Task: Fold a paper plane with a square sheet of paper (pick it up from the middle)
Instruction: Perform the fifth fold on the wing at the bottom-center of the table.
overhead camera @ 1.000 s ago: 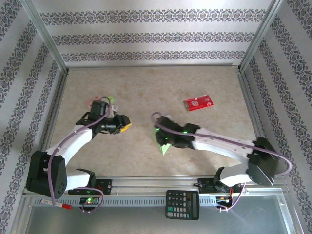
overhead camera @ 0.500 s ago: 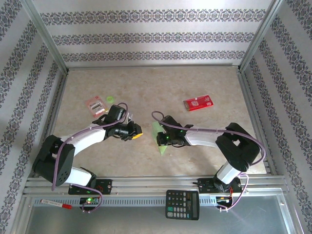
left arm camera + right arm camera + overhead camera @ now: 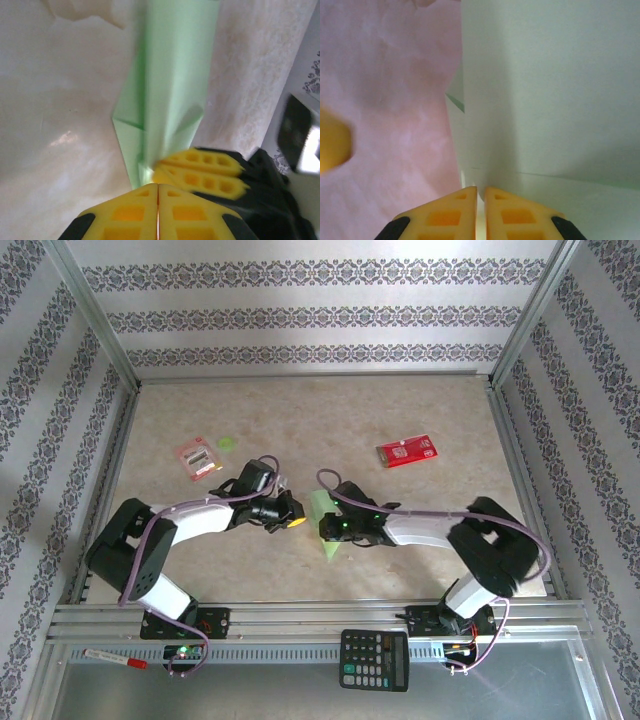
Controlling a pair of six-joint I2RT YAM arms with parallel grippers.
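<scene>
The square sheet of paper (image 3: 333, 546), light green and folded into a narrow pointed shape, lies mid-table with its point toward the near edge. My right gripper (image 3: 325, 528) sits over its middle from the right. In the right wrist view the fingertips (image 3: 480, 189) stand almost together, with the paper's (image 3: 545, 90) edge running in between them. My left gripper (image 3: 297, 521) is at the paper's left side. Its yellow tips (image 3: 158, 186) are together above the table, a little short of the paper (image 3: 170, 90) and the right gripper's fingers (image 3: 200, 175). I see nothing between the left tips.
A red printed packet (image 3: 405, 451) lies at the back right. A smaller red-and-white packet (image 3: 194, 457) and a tiny green disc (image 3: 226, 444) lie at the back left. A calculator (image 3: 374, 660) rests on the front ledge. Metal frame posts and patterned walls surround the table.
My left arm has stretched right until its gripper came near the paper, and its jaws have shut. The right arm's elbow has come down and its gripper has dropped toward the paper.
</scene>
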